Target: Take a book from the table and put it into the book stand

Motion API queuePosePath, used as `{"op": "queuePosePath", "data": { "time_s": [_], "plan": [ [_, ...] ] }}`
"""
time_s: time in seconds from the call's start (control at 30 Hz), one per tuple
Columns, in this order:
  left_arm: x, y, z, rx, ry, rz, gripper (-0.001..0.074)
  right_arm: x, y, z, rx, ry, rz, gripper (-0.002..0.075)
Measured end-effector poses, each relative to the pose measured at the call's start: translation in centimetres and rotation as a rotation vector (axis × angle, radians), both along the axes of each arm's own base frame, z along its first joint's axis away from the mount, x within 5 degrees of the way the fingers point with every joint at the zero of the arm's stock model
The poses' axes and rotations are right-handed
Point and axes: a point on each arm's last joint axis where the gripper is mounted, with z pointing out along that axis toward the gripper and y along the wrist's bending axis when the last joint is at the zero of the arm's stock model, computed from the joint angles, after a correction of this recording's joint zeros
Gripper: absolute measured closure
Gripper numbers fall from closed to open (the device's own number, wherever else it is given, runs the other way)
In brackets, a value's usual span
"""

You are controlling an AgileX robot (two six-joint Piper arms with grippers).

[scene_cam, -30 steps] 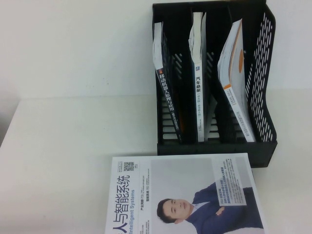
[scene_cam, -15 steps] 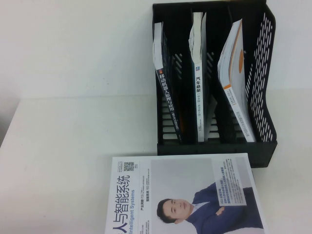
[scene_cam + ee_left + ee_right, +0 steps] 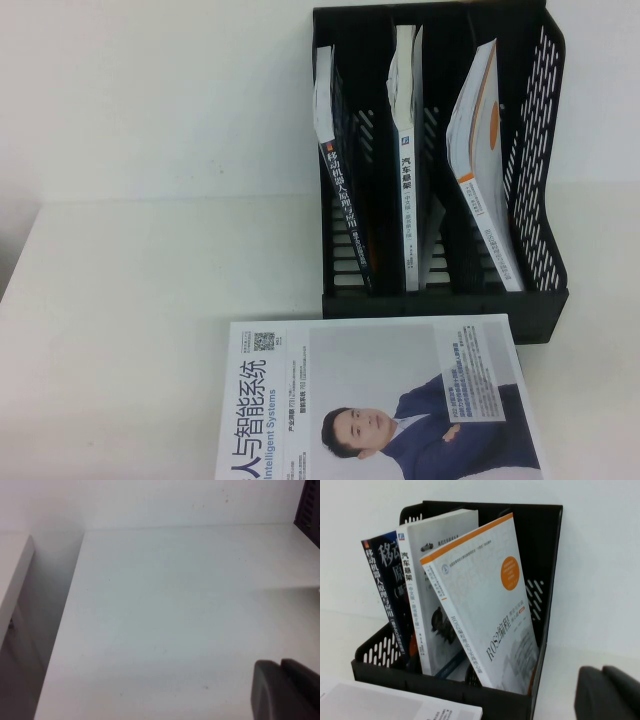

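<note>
A large book (image 3: 385, 400) with a white cover, Chinese title and a portrait of a man in a dark suit lies flat at the table's front edge, just in front of the black book stand (image 3: 445, 305). The stand has three slots. Each holds one upright book: a dark one (image 3: 340, 190), a white-blue one (image 3: 405, 170) and a white-orange one (image 3: 478, 160). Neither gripper shows in the high view. My left gripper (image 3: 280, 664) is shut and empty over bare table. My right gripper (image 3: 601, 670) is shut and empty, to the right of the stand (image 3: 545, 570).
The white table (image 3: 150, 300) stretches to the left of the stand and the book. Its left edge (image 3: 75, 580) drops off beside a wall. A white wall stands right behind the stand.
</note>
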Motion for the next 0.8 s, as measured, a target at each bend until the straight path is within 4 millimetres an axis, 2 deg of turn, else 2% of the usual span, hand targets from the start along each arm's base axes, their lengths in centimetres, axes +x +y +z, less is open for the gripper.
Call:
{"op": "queuePosePath", "data": {
  "time_s": [0.8],
  "plan": [
    [-0.03,-0.06,-0.02,-0.02,0.009,-0.002,0.0738,0.0,0.0,0.0,0.0,0.0,0.0,0.0729]
  ]
}}
